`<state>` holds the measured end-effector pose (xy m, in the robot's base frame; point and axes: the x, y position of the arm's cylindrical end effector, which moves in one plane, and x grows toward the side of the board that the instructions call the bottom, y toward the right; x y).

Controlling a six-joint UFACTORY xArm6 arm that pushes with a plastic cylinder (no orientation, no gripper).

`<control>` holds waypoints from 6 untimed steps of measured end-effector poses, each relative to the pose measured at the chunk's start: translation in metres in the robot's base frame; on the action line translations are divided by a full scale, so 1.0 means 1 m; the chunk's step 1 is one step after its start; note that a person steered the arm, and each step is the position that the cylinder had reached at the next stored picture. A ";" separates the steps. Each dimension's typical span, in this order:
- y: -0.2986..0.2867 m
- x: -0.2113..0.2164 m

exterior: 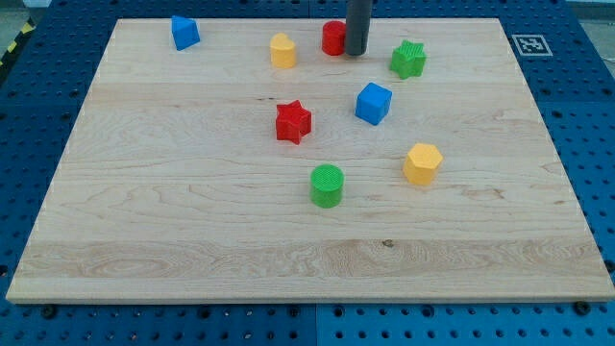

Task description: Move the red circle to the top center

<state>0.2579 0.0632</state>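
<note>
Surface (pixel 192 231) of pale wood fills most of the view, lying on a blue pegboard (pixel 38 115) with a square printed marker (pixel 530 44) just off its upper right corner. Across it the blocks sit well apart: a blue cube (pixel 373 103) right of centre, a red star (pixel 293 122) near the middle, a green cylinder (pixel 327 185) below it, an orange hexagon (pixel 422 163) to the right, a green star (pixel 407 60) at upper right, a yellow block (pixel 282 51) and a blue block (pixel 184 32) along the top. The red circle (pixel 332 37) stands at the top edge, about at its centre, so the task looks close to done. The tool is a bare dark rod with nothing that opens or closes and it holds nothing; my tip (pixel 355 53) touches the red circle on its right side. The risk I see is a further push from this side: it could slide the circle left into the yellow block, or off the top edge, which is very near. An off-centre contact would let the round block roll aside.
</note>
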 end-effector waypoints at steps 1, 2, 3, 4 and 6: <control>-0.003 -0.007; -0.003 -0.008; -0.008 -0.012; -0.018 -0.012; -0.025 -0.013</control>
<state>0.2447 0.0385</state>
